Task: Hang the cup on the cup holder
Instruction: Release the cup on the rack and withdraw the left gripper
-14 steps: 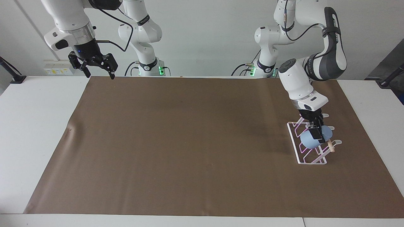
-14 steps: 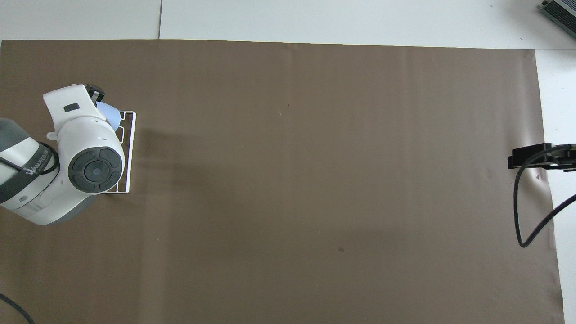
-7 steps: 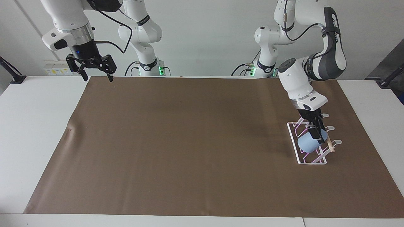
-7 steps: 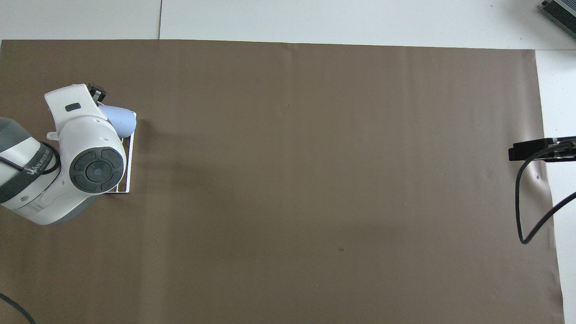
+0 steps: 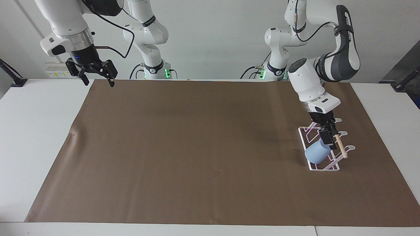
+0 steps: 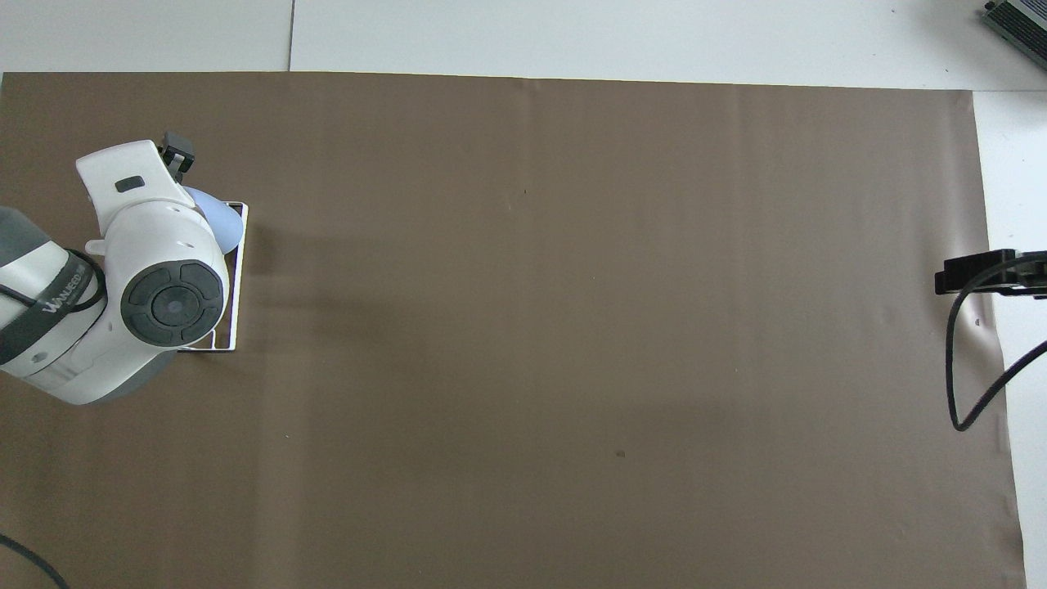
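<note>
Since 0.5 s ago, cup point(image 5: 317, 154) has dropped lower and tipped onto a slanted prong, and left gripper point(image 5: 327, 139) has lifted off it; right gripper point(image 5: 96, 76) has drifted toward the right arm's end.

Cup: matte light-blue tumbler, no handle, tapered, plain. It hangs tilted on cup holder point(image 5: 311, 167), at the holder's end farthest from the robots. Holder: thin white wire, rectangular base, slanted prongs, pale wooden dowel point(image 5: 340, 146) along the top. It sits on brown mat point(image 5: 197, 147) near the table's edge at the left arm's end.

Left gripper is over the holder, just above the cup. Fingers look parted, clear of the cup wall.

Right gripper waits raised over the mat's side edge at the right arm's end, about midway along it; fingers spread apart, holding nothing.

View differences: facing view shows cup body, prongs, dowel and both sets of fingers. Overhead view hides most of holder point(image 6: 239, 270) and cup point(image 6: 222, 226) under the left arm's wrist; only a blue sliver and base wire show. Right gripper point(image 6: 977, 274) appears there as a dark edge-on block, finger gap unreadable.
</note>
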Tool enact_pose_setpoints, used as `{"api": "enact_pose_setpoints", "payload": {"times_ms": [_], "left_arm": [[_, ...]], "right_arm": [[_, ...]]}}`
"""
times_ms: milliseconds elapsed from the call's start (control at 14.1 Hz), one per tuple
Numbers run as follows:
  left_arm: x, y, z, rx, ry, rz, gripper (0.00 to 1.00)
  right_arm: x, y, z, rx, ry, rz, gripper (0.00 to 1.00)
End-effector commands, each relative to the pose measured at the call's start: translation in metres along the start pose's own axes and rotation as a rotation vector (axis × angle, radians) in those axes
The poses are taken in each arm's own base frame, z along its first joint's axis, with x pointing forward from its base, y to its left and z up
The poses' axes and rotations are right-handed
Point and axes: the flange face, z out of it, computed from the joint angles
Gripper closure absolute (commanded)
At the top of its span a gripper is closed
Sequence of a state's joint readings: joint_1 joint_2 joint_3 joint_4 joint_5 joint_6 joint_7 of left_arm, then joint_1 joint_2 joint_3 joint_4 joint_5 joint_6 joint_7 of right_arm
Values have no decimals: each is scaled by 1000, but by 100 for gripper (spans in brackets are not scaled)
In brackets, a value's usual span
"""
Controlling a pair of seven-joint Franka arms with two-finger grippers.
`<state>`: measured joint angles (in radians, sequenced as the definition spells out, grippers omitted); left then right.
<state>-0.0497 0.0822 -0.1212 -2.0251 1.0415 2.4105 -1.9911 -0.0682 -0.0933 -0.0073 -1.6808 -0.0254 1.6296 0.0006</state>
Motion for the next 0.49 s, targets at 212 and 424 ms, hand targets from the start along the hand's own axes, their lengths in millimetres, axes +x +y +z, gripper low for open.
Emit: {"api": "enact_pose_setpoints", "payload": {"times_ms": [212,424], "left_arm": [[16,32,-49,35,-126,-214,0],[23,40,-76,71,-223,-325,0]], "right_arm": [[6,3,3,3,-22,62,0],[5,3,3,3,-24,62,0]]}}
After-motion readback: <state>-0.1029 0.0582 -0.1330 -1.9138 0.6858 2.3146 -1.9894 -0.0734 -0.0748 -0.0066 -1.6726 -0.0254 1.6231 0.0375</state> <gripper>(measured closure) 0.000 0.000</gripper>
